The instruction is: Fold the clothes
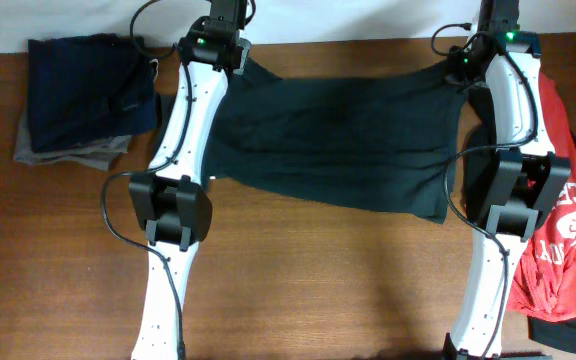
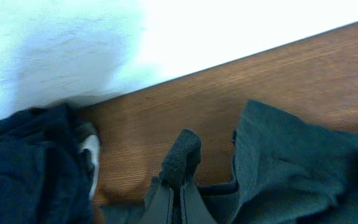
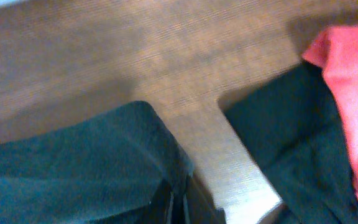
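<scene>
Left pincer and right pincer are each closed on a far corner of the charcoal-black fabric T-shirt spread on the brown wooden counter.

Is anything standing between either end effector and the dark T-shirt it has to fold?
Nothing visible does. The left end effector and the right end effector are each shut on a far corner of the dark T-shirt, which is spread between them.
</scene>
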